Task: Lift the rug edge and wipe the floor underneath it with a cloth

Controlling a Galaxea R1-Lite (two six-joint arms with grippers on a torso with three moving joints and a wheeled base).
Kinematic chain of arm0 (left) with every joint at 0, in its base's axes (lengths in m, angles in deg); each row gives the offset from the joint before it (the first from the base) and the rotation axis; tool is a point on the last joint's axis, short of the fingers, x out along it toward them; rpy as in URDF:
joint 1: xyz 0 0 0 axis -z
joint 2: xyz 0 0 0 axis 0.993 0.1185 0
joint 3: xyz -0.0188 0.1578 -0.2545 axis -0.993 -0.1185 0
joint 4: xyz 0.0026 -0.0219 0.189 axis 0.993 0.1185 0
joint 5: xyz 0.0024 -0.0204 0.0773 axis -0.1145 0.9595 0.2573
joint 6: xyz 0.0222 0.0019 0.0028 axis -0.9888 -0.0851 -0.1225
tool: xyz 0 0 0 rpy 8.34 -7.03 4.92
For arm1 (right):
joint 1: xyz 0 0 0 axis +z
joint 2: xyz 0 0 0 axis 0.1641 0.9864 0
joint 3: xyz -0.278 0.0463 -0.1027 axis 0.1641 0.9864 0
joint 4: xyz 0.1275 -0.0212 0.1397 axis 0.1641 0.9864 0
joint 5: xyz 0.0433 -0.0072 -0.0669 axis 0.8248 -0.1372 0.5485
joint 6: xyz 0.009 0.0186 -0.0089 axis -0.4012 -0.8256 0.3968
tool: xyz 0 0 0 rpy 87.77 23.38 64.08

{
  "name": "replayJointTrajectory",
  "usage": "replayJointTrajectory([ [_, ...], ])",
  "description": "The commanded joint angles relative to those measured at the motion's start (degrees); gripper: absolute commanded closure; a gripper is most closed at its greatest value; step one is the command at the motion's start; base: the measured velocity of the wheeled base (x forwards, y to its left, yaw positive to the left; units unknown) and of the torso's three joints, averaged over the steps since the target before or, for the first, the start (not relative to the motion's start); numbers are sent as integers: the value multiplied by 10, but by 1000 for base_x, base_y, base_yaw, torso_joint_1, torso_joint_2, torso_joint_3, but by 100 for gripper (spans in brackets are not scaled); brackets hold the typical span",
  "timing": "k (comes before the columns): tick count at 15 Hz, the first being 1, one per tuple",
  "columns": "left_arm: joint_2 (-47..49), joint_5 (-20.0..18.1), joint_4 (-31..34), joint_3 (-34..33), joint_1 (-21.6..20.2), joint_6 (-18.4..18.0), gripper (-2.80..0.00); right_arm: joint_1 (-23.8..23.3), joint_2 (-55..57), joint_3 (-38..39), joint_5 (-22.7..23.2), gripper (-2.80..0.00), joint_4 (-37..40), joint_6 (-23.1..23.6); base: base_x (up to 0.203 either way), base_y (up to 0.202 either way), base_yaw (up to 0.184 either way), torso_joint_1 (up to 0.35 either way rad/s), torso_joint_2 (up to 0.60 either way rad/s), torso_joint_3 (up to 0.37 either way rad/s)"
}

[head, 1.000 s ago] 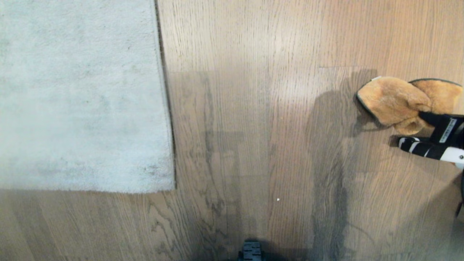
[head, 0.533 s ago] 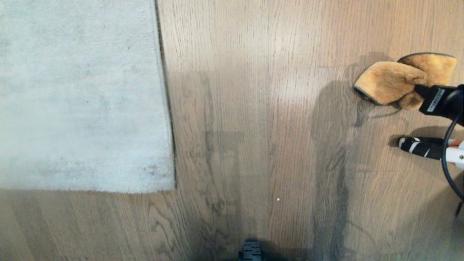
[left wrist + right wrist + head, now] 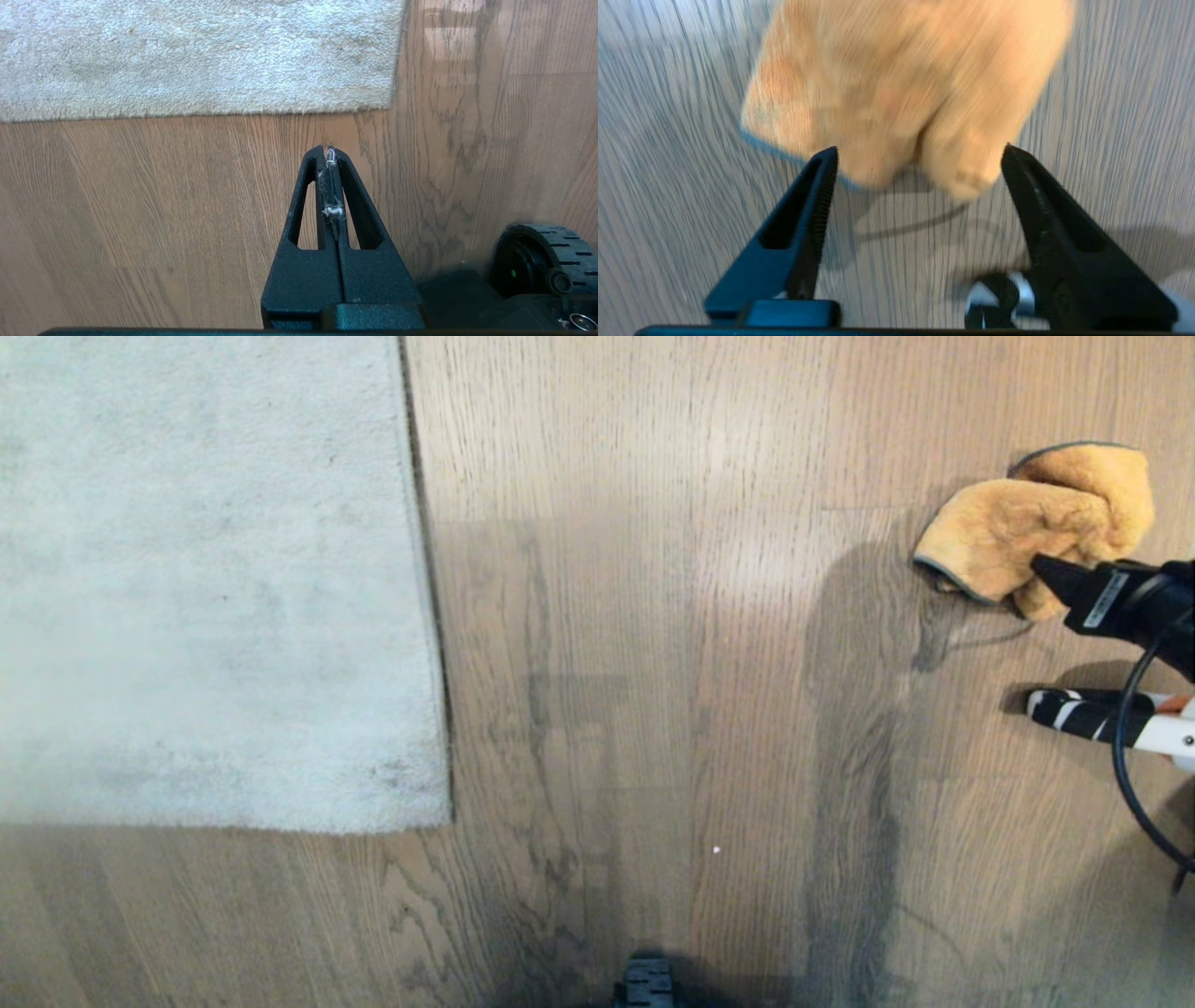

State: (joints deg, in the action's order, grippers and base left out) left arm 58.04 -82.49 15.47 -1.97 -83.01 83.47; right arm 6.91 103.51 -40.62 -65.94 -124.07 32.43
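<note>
— What's on the floor (image 3: 653, 616)?
— The rug edge (image 3: 425, 616) lies flat at left; the cloth (image 3: 1036, 527), bunched, sits far right, with a black-and-white striped object (image 3: 1074, 714) just beside it.

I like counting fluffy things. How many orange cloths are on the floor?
1. The cloth lies bunched on the floor at the robot's far right, just beyond the open right gripper.

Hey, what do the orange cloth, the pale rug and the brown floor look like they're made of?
The small orange-yellow cloth looks like plush microfibre: fuzzy nap, thin dark trim. The large pale grey-beige rug seems short-pile textile, with a matte, tufted surface. The brown plank floor looks like oak-grain wood or laminate; wavy grain, slight sheen, so I can't tell which.
</note>
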Motion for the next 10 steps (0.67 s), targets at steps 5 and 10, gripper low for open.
replayJointTrajectory([
  [5,0,0,0,0,0,0,0,0,-91,101,2,-280,-2,-3,0,0,0,0,0,0],
  [10,0,0,0,0,0,0,0,1,-167,168,4,0,-2,-6,0,0,0,0,0,0],
])
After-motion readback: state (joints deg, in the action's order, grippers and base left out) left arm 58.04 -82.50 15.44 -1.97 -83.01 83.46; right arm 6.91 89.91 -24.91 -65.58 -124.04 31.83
